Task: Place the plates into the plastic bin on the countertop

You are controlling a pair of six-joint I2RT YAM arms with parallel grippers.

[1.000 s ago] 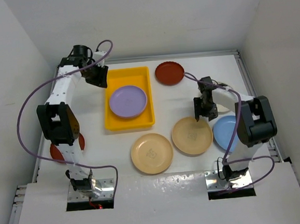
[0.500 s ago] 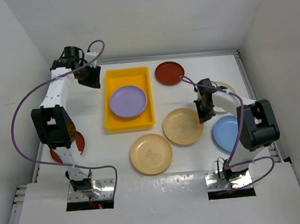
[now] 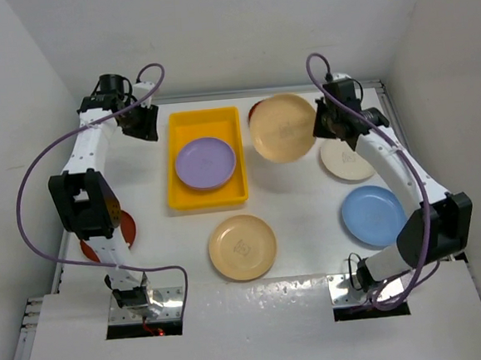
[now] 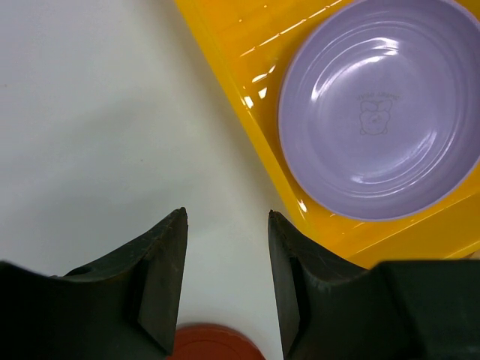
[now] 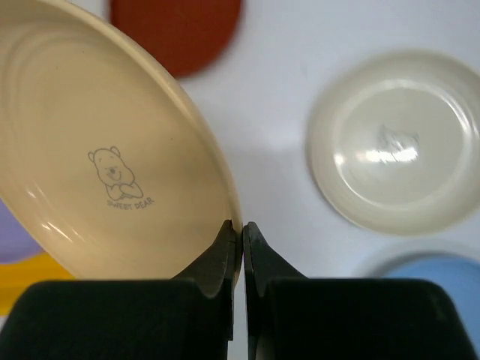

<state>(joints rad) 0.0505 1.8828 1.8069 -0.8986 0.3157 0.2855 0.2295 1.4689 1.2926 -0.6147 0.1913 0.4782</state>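
1. The right gripper (image 5: 241, 229) is pinched shut on the right rim of a tan plate (image 3: 283, 126) and holds it up off the countertop (image 3: 305, 204).
2. From above, the tan plate sits just right of the far end of the yellow bin (image 3: 204, 116) and covers most of a dark red plate (image 3: 256, 110).
3. A cream plate (image 3: 347, 160) lies on the countertop just near and right of this gripper, with a light blue plate (image 3: 373, 215) nearer still.
4. The left gripper (image 4: 227, 217) has its jaws apart with nothing between them, above the countertop just left of the bin's far-left corner.
5. A purple plate (image 3: 205, 163) lies flat in the bin's near half.
6. A second tan plate (image 3: 242, 246) rests near of the bin.
7. A second dark red plate (image 3: 126, 231) lies partly hidden behind the left arm.
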